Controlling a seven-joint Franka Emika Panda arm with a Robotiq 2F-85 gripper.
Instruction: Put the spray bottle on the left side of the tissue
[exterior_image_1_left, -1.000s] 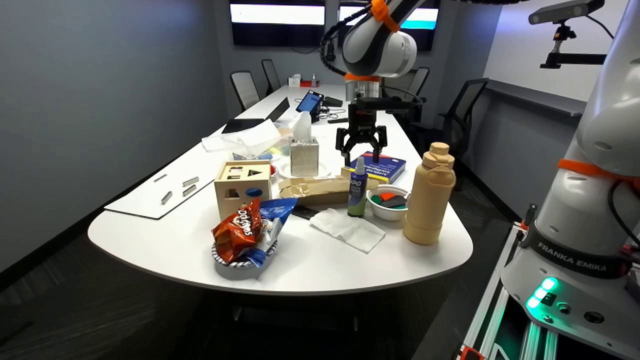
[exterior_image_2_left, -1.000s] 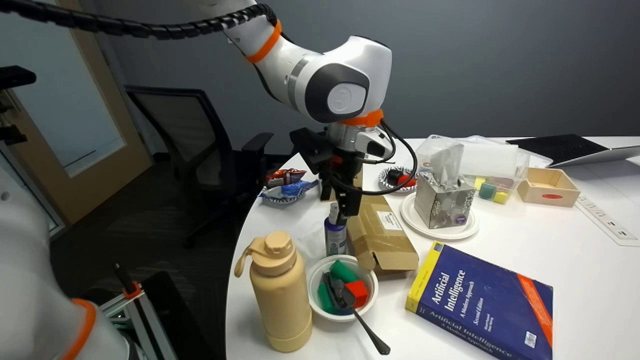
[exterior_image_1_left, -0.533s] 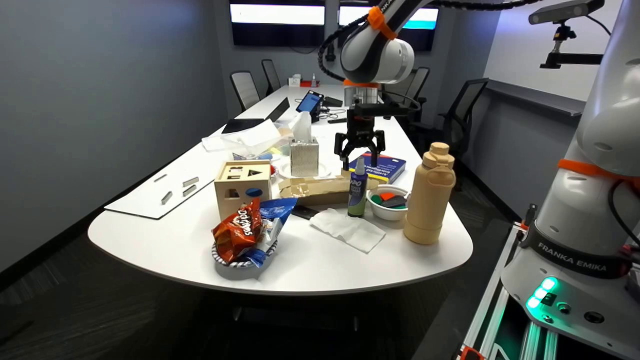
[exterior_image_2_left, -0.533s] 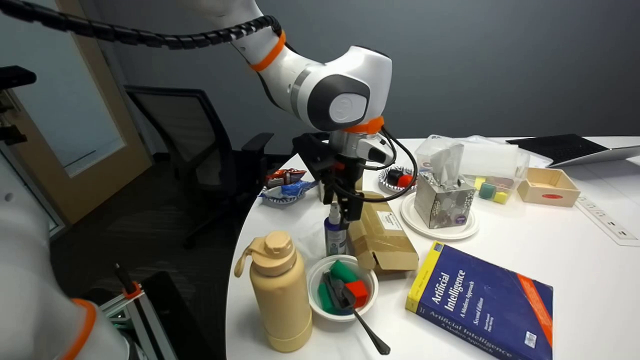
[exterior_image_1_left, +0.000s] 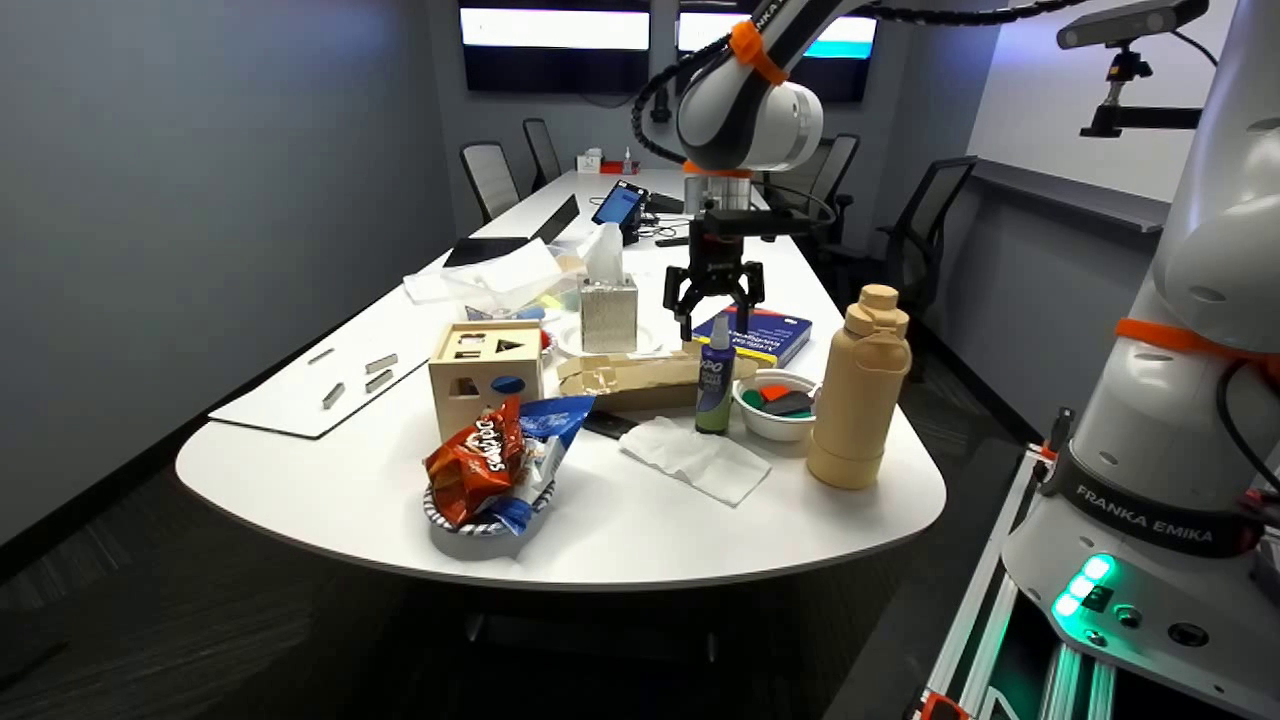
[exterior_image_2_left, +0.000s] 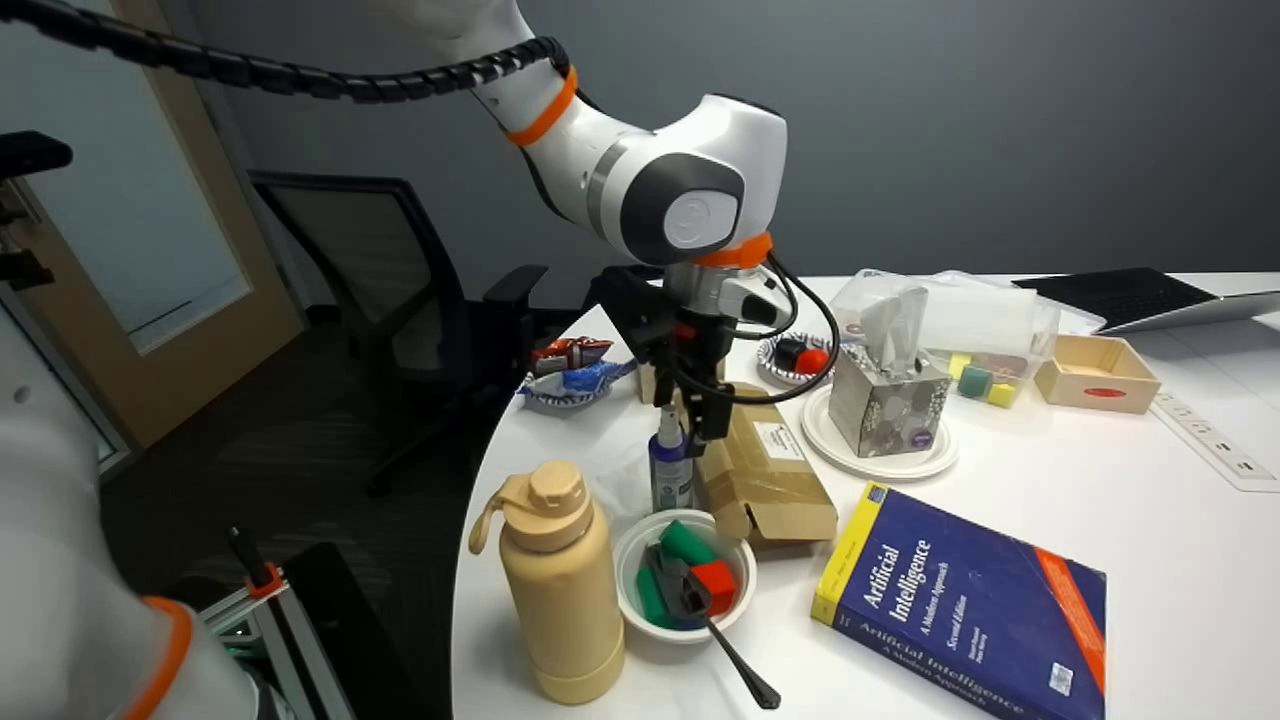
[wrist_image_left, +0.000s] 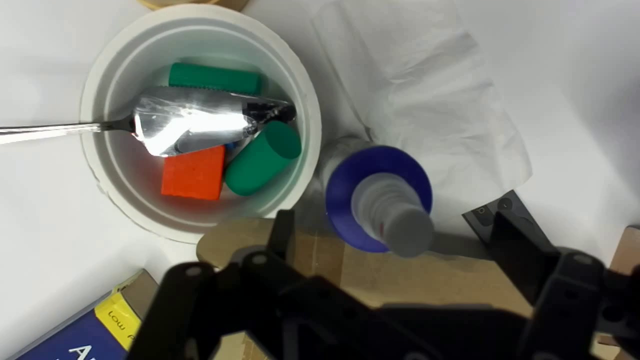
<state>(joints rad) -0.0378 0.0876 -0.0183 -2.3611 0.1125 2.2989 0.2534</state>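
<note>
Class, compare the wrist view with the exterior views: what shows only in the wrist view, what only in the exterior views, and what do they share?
Only the wrist view: the spray bottle from nearly overhead, and round markings on the dark flat object.
Only the exterior views: the tissue box and the snack bags.
Shared: the spray bottle, the white bowl, the blue book, the cardboard box and the open jaws. The tissue shows clearly in an exterior view and the wrist view.

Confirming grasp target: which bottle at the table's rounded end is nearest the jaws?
The slim purple-and-green plastic spray bottle, grey nozzle near the open jaws; the taller, wider tan bottle stands farther off.
</note>
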